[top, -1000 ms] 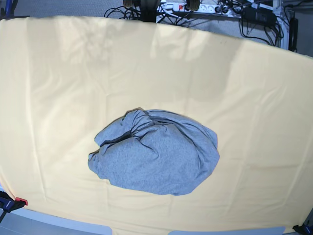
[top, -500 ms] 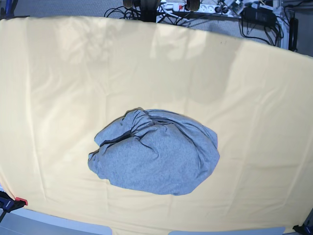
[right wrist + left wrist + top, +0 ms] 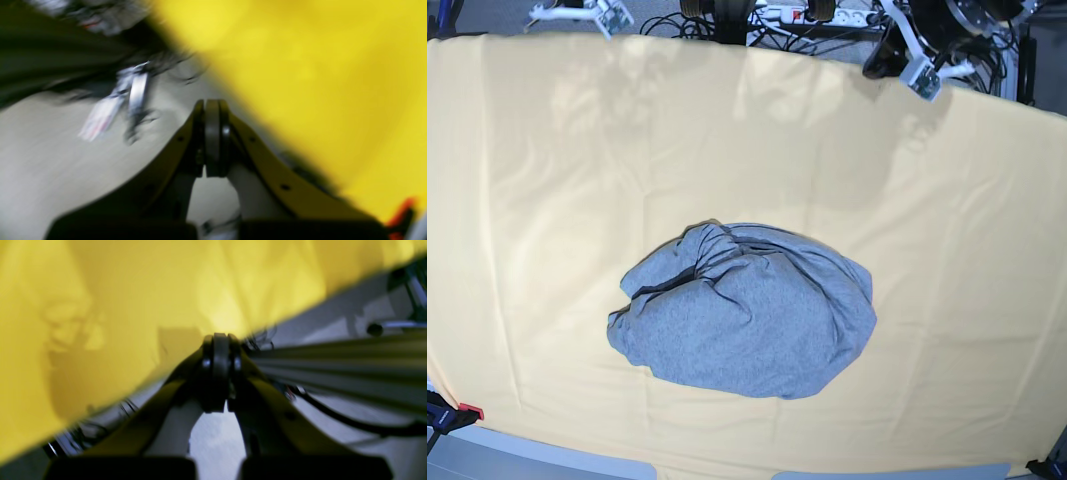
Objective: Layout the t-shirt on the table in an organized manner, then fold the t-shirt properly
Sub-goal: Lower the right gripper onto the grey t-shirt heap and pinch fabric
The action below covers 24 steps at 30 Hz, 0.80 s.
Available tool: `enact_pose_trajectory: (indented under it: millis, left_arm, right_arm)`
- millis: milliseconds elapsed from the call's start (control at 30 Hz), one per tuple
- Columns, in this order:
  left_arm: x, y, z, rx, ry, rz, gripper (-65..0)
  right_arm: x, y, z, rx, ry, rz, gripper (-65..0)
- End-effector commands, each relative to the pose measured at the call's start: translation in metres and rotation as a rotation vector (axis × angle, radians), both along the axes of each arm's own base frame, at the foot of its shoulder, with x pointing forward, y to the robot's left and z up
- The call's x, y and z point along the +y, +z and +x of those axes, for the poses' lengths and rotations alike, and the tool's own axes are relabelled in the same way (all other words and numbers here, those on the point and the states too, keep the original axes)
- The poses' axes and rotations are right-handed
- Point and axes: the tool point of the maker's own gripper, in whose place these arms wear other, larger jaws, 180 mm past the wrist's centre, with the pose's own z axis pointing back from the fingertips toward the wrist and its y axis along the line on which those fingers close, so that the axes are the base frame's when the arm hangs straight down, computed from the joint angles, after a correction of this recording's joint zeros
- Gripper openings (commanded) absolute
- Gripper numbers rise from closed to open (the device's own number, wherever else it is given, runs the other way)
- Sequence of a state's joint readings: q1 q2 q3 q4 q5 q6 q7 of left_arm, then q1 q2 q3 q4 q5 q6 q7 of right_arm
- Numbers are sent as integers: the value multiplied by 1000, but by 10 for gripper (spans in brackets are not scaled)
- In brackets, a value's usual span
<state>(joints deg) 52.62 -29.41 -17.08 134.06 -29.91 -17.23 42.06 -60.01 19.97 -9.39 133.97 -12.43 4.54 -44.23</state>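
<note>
Base view bright, even, barrel-distorted at edges; soft shadows on far bench (image 3: 547, 150). Both wrist views motion-blurred, yellow oversaturated.

My t-shirt (image 3: 745, 315) is a soft, matt heather-grey knit, finely flecked, bunched into rounded folds with deeper creases toward its 11 o'clock side. The table (image 3: 947, 200) under it wears a matt pale yellow-orange cloth, smooth-woven but lined with long pressed creases. My left gripper (image 3: 220, 373) shows dark rubbery-looking pads on fingers of dull yellowish plastic with small screw holes; my right gripper (image 3: 213, 140) looks the same, though blur softens it. At 12 o'clock beyond the table edge lie glossy black cables (image 3: 672, 22) on a grey, matt floor.
</note>
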Motion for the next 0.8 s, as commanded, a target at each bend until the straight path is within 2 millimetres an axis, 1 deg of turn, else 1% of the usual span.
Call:
enact_pose_trajectory:
  millis: [0,100,200,333,500,533,667,700,767]
  left_arm:
    - [-5,10,9,-47,-10,-25,-650]
    - [-6,21,30,-126,-8,-32,-650]
    - [-4,32,49,-207,18,-41,-650]
    - [-6,48,68,-301,30,-70,-650]
    - [-7,64,88,-385,24,-77,-650]
    - [-4,63,92,-392,30,-76,-650]
    - [8,48,110,-392,37,-88,-650]
    - [10,44,114,-384,39,-99,-650]
    - [17,36,121,-367,51,-111,-650]
  right_arm:
    - [0,7,10,-43,7,-7,-650]
    - [0,15,39,-135,10,-6,-650]
    - [6,27,67,-240,35,19,-650]
    - [12,45,102,-365,59,38,-650]
    - [28,72,142,-506,108,113,-650]
    - [29,78,150,-534,110,117,-650]
    - [34,109,183,-679,129,139,-650]
    - [35,113,191,-699,129,152,-650]
    - [33,106,208,-699,117,169,-650]
